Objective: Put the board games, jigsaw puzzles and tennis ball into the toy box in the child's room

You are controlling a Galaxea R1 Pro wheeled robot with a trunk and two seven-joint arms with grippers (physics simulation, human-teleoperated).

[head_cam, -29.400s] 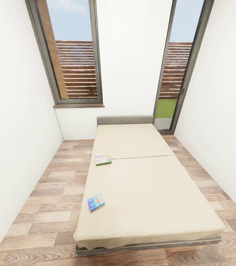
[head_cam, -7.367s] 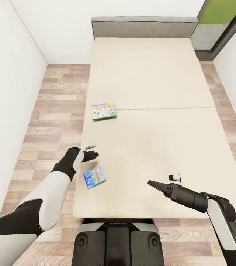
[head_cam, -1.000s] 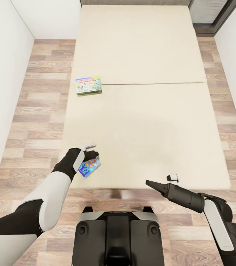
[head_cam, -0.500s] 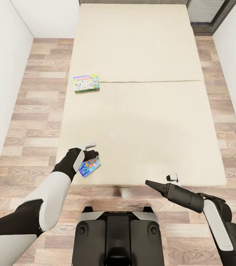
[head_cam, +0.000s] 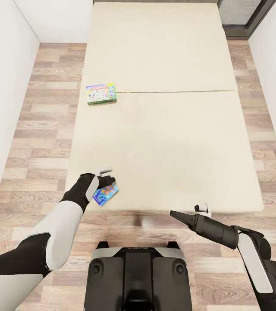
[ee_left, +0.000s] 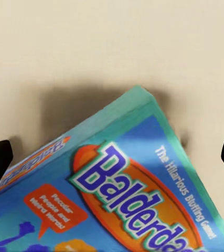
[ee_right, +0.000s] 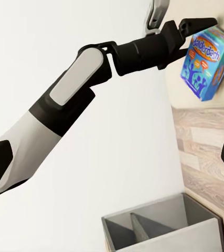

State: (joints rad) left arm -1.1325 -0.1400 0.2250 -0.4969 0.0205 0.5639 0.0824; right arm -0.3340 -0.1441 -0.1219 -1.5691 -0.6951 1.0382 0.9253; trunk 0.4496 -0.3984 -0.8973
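Head view looks steeply down over bed (head_cam: 164,129); both wrist views share Balderdash box (ee_left: 117,194).

Even, bright, glare-free lighting is seen throughout. A soft blurred shadow is cast on the beige mattress (ee_left: 112,47) above the blue printed game box (ee_left: 117,199); edges are slightly softened.

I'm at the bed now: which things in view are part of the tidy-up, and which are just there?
Part of the job:
- blue game box, near corner of the bed, under the left gripper
- green-edged game box, further up the bed's left edge

Just there:
- grey divided bin
- wood floor
- right gripper, holding nothing
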